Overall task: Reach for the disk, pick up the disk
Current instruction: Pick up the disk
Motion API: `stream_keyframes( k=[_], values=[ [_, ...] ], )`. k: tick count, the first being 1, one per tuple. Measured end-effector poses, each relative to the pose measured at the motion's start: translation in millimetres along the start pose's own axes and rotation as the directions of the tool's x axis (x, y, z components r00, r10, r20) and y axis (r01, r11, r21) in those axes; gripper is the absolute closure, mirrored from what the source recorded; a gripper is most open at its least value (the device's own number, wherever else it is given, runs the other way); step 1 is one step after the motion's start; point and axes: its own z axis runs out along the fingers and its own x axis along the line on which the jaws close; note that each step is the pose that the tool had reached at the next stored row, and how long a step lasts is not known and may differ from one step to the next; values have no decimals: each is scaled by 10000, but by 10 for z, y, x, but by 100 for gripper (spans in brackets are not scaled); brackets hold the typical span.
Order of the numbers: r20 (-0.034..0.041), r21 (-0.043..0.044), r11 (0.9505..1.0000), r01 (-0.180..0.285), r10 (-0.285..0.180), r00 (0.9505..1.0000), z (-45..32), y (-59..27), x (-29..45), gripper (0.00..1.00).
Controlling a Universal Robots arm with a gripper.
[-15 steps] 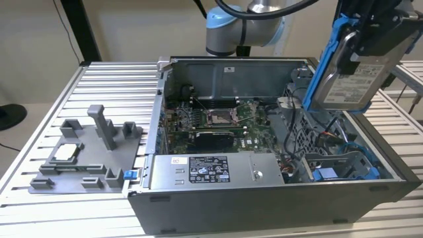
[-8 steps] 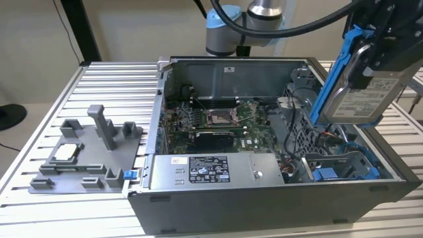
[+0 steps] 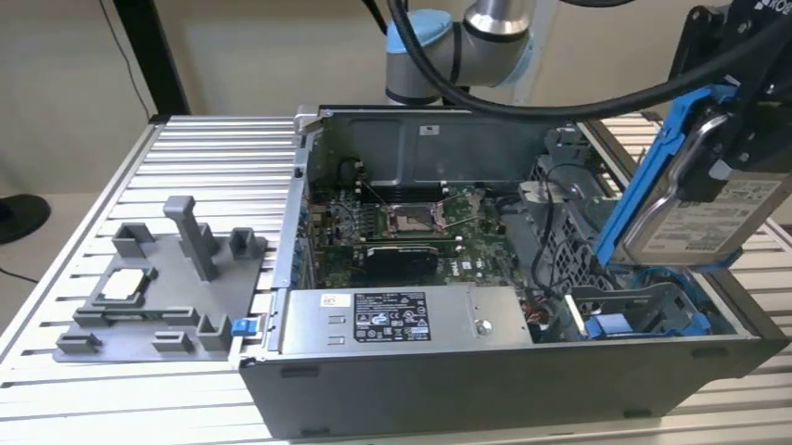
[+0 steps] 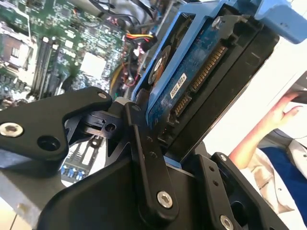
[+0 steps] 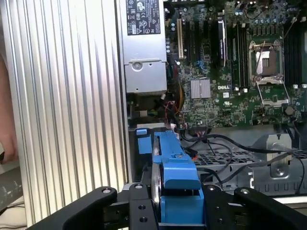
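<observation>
The disk (image 3: 708,221), a silver-grey drive with a white label in a blue bracket, hangs tilted on edge above the open computer case's (image 3: 495,375) drive bay at the exterior view's right. My gripper (image 3: 728,148) is shut on it from above. In the second wrist view the disk (image 4: 192,79) shows its blue circuit-board side and connector, clamped between the black fingers (image 4: 140,127). The first wrist view looks down along the disk's blue bracket (image 5: 175,167), which sits between my gripper's (image 5: 177,208) two black jaws.
Below the disk lies the blue drive bay (image 3: 644,320). The case also holds a motherboard (image 3: 409,222) and a grey power-supply box (image 3: 396,320). A grey fixture (image 3: 161,297) with a small silver chip (image 3: 124,283) rests on the slatted table (image 3: 210,167). A person's hand (image 4: 278,120) is nearby.
</observation>
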Motion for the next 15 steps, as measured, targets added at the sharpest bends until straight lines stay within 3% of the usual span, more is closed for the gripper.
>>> stream_keyframes(
  k=[7, 15],
  values=[
    [0, 0, 10000, 1, -1, 10000, 32, 30, 113, 100],
    [0, 0, 10000, 0, 0, 10000, 35, 30, 115, 100]
  ],
)
